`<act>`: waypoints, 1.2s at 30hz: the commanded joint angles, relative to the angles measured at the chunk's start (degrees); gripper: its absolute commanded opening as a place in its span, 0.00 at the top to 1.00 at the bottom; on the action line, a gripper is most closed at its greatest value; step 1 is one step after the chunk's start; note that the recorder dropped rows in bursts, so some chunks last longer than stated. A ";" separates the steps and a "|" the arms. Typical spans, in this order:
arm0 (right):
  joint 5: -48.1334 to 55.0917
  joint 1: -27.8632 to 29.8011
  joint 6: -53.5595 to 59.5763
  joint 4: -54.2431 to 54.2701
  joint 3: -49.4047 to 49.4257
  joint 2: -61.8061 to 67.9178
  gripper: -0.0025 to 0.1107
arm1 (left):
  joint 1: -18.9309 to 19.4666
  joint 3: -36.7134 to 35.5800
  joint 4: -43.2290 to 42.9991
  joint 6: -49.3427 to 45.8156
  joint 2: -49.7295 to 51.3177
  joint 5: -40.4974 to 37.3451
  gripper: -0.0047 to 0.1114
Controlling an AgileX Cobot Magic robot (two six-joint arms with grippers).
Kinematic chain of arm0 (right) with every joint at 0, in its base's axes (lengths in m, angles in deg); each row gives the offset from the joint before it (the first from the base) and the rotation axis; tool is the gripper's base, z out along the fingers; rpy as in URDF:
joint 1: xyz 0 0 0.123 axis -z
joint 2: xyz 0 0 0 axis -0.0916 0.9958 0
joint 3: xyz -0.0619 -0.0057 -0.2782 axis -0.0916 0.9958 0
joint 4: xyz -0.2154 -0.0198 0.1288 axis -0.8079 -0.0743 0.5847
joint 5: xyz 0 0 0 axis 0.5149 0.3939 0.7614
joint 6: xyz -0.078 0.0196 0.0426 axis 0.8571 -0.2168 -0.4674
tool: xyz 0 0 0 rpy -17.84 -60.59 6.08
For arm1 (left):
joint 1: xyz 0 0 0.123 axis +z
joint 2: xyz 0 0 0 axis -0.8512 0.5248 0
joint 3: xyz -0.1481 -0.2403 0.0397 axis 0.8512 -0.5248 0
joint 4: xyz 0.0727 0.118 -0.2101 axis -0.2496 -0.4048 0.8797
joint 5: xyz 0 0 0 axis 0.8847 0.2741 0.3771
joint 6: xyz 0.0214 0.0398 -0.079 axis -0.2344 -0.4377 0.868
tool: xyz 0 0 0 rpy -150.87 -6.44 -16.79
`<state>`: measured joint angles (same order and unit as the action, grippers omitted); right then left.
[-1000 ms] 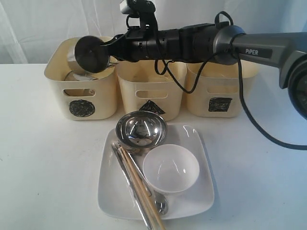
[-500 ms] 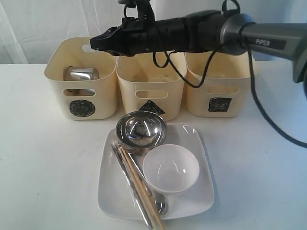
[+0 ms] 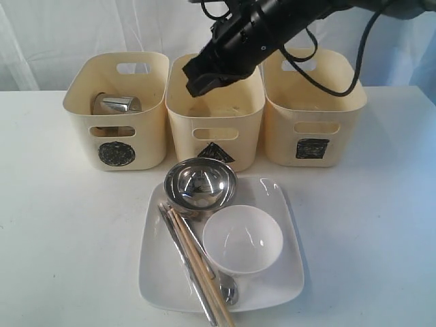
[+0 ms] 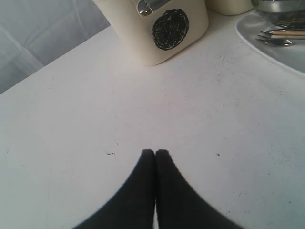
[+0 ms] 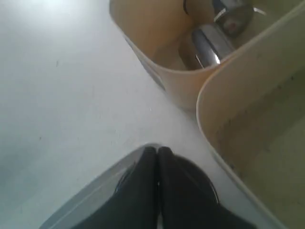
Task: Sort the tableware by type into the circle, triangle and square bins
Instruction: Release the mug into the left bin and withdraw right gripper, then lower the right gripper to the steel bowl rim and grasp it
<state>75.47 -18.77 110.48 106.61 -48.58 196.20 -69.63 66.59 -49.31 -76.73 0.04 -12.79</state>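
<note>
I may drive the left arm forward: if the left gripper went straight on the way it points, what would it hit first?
Probably the bare table just ahead of the left gripper, whose jaws are shut. The circle bin stands further along roughly that line; depth is hard to judge.

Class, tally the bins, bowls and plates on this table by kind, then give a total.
Bins: 3 (circle bin, triangle bin, square bin)
Bowls: 2 (steel bowl, white bowl)
Plates: 1 (white square plate)
Total: 6
</note>
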 commanded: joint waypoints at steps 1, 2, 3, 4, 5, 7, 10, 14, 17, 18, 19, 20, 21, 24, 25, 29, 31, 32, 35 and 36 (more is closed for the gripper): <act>7.24 0.63 -10.38 -8.34 0.06 -1.02 0.98 | -0.25 -0.21 0.17 0.14 -0.26 0.11 0.96; 9.46 0.63 -10.87 -9.89 0.06 -0.88 0.98 | -0.25 -0.21 0.17 0.14 -0.26 0.11 0.96; 11.73 0.63 -10.87 -10.94 0.06 -0.62 0.98 | -0.25 -0.21 0.17 0.14 -0.26 0.11 0.96; 12.77 0.63 -10.87 -11.73 0.06 -0.37 0.97 | -0.25 -0.21 0.17 0.14 -0.26 0.11 0.96; 12.77 0.63 -10.87 -12.34 0.06 0.12 0.94 | -0.25 -0.21 0.17 0.14 -0.26 0.11 0.96; 12.77 0.63 -11.16 -12.87 0.06 1.25 0.87 | -0.25 -0.21 0.17 0.14 -0.26 0.11 0.96; 12.77 0.63 -12.33 -12.96 0.06 2.96 0.71 | -0.25 -0.21 0.17 0.14 -0.26 0.11 0.96; 11.84 0.63 -15.54 -13.66 0.06 6.01 0.52 | -0.25 -0.21 0.17 0.14 -0.26 0.11 0.96; 9.96 0.63 -18.32 -14.54 0.06 8.65 0.51 | -0.25 -0.21 0.17 0.14 -0.26 0.11 0.96; 9.56 0.63 -18.98 -14.87 0.06 9.55 0.51 | -0.25 -0.21 0.17 0.14 -0.26 0.11 0.96; 9.29 0.63 -19.49 -15.00 0.06 10.17 0.51 | -0.25 -0.21 0.17 0.14 -0.26 0.11 0.96; 9.13 0.63 -19.63 -15.11 0.06 10.95 0.51 | -0.25 -0.21 0.17 0.14 -0.26 0.11 0.96; 9.03 0.63 -19.76 -15.11 0.06 11.63 0.51 | -0.25 -0.21 0.17 0.14 -0.26 0.11 0.96; 8.87 0.63 -20.55 -15.45 0.06 13.22 0.51 | -0.25 -0.21 0.17 0.14 -0.26 0.11 0.96; 8.66 0.63 -20.66 -15.87 0.06 13.57 0.51 | -0.25 -0.21 0.17 0.14 -0.26 0.11 0.96; 8.43 0.63 -20.66 -16.15 0.06 14.90 0.51 | -0.25 -0.21 0.17 0.14 -0.26 0.11 0.96; 8.19 0.63 -20.66 -16.15 0.06 15.25 0.51 | -0.25 -0.21 0.17 0.14 -0.26 0.11 0.96; 8.02 0.63 -20.66 -16.15 0.06 15.41 0.51 | -0.25 -0.21 0.17 0.14 -0.26 0.11 0.96; 7.90 0.63 -20.66 -16.15 0.06 15.81 0.54 | -0.25 -0.21 0.17 0.14 -0.26 0.11 0.96; 7.90 0.63 -20.66 -16.15 0.06 15.90 0.55 | -0.25 -0.21 0.17 0.14 -0.26 0.11 0.96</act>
<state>83.62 -18.67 89.91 90.41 -48.58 211.90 -69.63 66.59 -49.31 -76.73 0.04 -12.79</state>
